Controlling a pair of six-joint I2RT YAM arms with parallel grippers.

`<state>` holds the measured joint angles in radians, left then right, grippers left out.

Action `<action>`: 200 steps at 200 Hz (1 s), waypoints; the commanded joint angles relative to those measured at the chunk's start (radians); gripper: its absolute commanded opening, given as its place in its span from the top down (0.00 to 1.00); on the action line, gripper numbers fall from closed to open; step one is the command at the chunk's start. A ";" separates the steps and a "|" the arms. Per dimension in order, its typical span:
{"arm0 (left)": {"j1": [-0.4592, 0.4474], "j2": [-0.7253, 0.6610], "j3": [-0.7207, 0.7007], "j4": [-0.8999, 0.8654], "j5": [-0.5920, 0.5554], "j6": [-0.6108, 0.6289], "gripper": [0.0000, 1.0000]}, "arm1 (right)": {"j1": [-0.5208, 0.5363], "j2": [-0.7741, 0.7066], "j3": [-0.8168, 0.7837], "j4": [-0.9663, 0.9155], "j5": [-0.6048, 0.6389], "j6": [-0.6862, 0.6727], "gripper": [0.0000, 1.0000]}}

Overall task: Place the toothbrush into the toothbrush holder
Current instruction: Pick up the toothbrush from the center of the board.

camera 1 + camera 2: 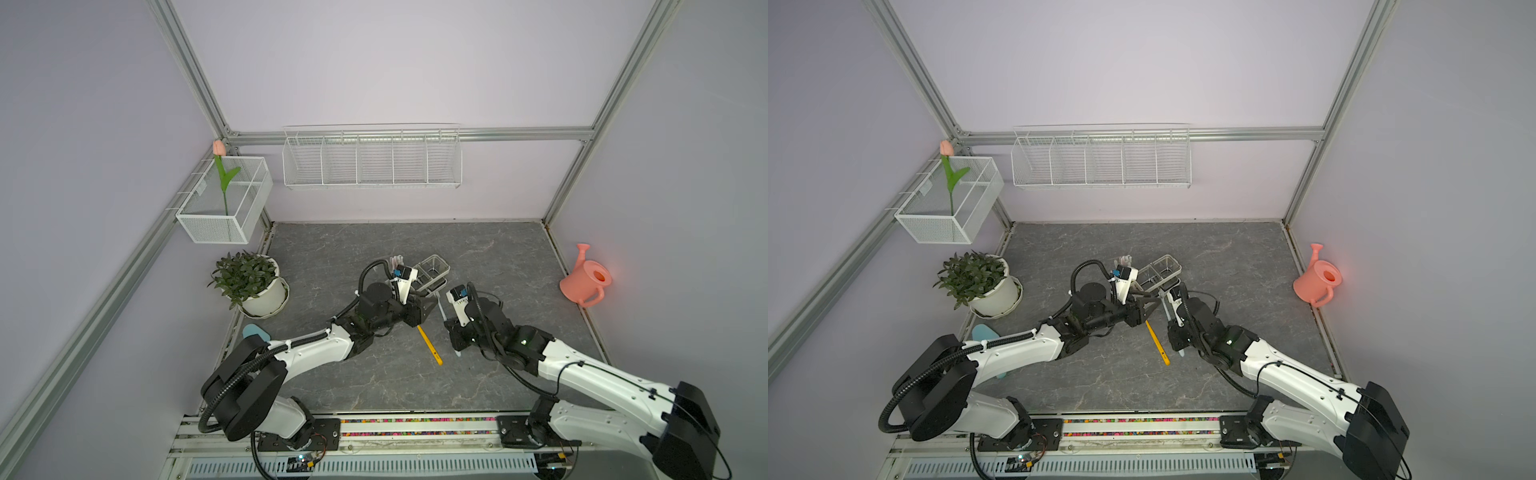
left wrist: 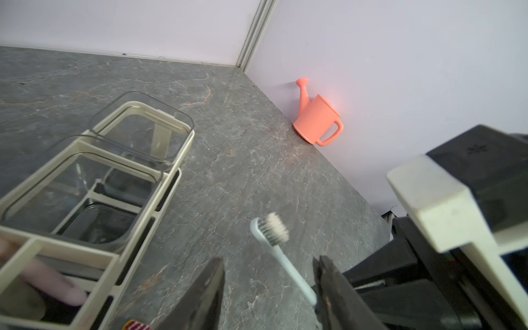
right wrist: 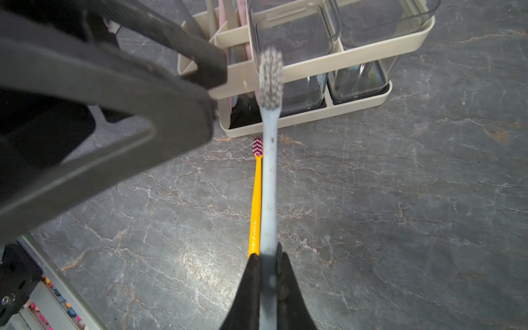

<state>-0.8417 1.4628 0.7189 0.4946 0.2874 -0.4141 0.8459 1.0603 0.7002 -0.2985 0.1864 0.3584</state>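
Observation:
My right gripper is shut on the handle of a pale blue toothbrush, which it holds off the table with the bristled head pointing at the toothbrush holder. The holder is a cream rack with two clear cups. Its end compartment holds pink brushes. My left gripper stands open around the toothbrush just below its head, the handle close to one finger. In both top views the two grippers meet just in front of the holder.
A yellow toothbrush lies on the grey table between the arms. A potted plant stands at the left and a pink watering can at the right wall. A wire basket and a mesh box hang on the walls.

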 commanded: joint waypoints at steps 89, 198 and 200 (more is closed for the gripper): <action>-0.057 0.099 0.132 -0.040 0.006 0.000 0.50 | -0.010 -0.116 -0.047 0.009 0.071 -0.040 0.89; -0.066 0.181 0.195 0.014 0.059 -0.040 0.61 | -0.013 -0.164 -0.090 0.045 0.072 -0.058 0.90; -0.066 0.185 0.195 0.015 0.061 -0.042 0.61 | -0.013 -0.163 -0.090 0.046 0.073 -0.060 0.90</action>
<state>-0.9039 1.6249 0.8761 0.4732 0.3187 -0.4297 0.8391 0.9104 0.6281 -0.2928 0.2470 0.3225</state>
